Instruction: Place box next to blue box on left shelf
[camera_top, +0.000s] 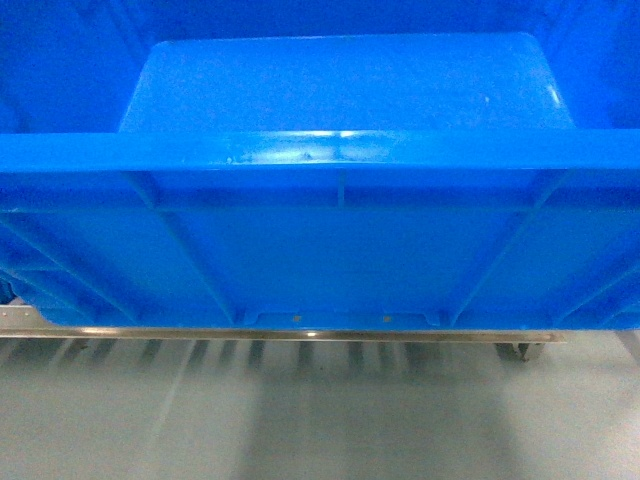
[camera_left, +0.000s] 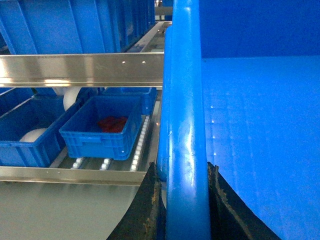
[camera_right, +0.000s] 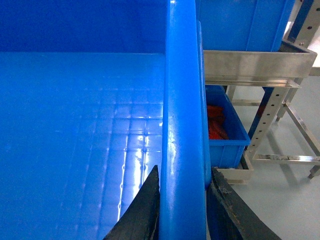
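Left gripper (camera_left: 182, 200): clamped on the left rim of the crate (camera_top: 330, 235), one dark finger (camera_left: 145, 210) pressed on the outer side of the rim and the other on the inner side, with the rim running straight up between them.
Right gripper (camera_right: 182, 202): clamped on the crate's right rim in the same way, one dark finger (camera_right: 142, 210) on the inner side over the floor of the crate and the other on the outer side.
Crate: large, bright blue and open-topped, held between the two grippers; in the head view its ribbed near wall and thick rim fill most of the picture, and its pale inner floor shows above the rim.
Shelf rail (camera_top: 300, 333): a steel strip just under the crate's base edge in the head view; whether the base touches it cannot be told.
Left of the left gripper: a steel shelf beam (camera_left: 80, 70) with blue crates above it, and below it a lower level with rollers (camera_left: 137, 147).
Small bin (camera_left: 102, 127): blue, on the rollers beyond and to the left of the left gripper, with something red inside.
Right of the right gripper: another steel beam (camera_right: 255, 65), a blue bin (camera_right: 227, 135) under it holding something red-orange, and perforated steel legs (camera_right: 265, 115) standing on the grey floor (camera_right: 285, 200).
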